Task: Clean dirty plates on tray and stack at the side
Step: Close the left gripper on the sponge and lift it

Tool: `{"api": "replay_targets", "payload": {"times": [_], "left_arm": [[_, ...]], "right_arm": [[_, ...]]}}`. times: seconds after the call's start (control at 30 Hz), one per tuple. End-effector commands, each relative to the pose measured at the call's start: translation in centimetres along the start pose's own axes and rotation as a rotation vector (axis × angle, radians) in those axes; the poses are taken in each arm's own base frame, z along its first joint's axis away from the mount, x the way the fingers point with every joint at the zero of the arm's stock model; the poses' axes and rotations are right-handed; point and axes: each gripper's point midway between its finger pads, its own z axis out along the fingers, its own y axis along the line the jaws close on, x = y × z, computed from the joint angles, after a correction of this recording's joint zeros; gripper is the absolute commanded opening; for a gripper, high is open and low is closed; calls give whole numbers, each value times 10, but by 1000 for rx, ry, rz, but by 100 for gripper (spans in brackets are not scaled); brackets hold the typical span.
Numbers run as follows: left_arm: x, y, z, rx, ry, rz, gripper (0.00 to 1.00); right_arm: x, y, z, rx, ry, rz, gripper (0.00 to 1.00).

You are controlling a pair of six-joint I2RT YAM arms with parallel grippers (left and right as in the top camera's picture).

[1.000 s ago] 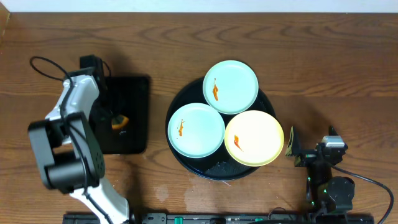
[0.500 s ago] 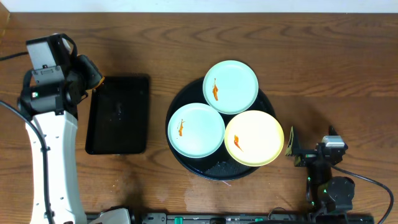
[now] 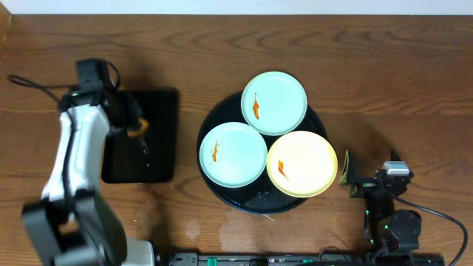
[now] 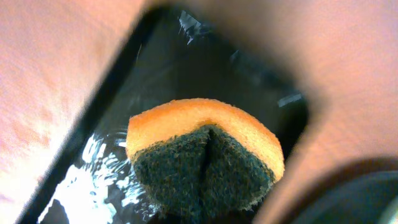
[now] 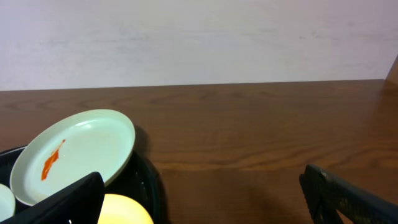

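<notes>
Three round plates (image 3: pixel 274 103); one creased sponge (image 4: pixel 205 143)

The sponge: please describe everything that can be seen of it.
The sponge has an orange foam layer and a dark green scouring face, creased down the middle as if squeezed. The left gripper is shut on it over the rectangular black tray, whose floor glistens wet. It does not touch the tray.

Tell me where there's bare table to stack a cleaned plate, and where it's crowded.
Bare tabletop: the far strip beyond both trays, and the stretch right of the round tray, beyond the right gripper. Crowded: three plates fill that tray; the gap to the rectangular tray is narrow.
</notes>
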Motion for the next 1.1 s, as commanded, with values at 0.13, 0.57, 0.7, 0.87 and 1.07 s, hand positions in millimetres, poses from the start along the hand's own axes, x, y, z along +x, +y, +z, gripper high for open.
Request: {"api": "replay_targets", "payload": {"times": [0.13, 0.57, 0.7, 0.87, 1.07], "left_arm": [[-54, -40, -165, 214, -456, 40, 8], [6, -3, 9, 92, 72, -376, 8], [-10, -31, 8, 425, 179, -470, 7], [-40, -34, -51, 637, 154, -604, 7], [-57, -26, -105, 727, 28, -590, 7]], "right_arm": [[0, -2, 0, 11, 0, -11, 99], [0, -2, 0, 11, 0, -11, 99], [0, -2, 0, 11, 0, -11, 99], [0, -2, 0, 11, 0, -11, 99], [0, -2, 0, 11, 0, -11, 99]]}}
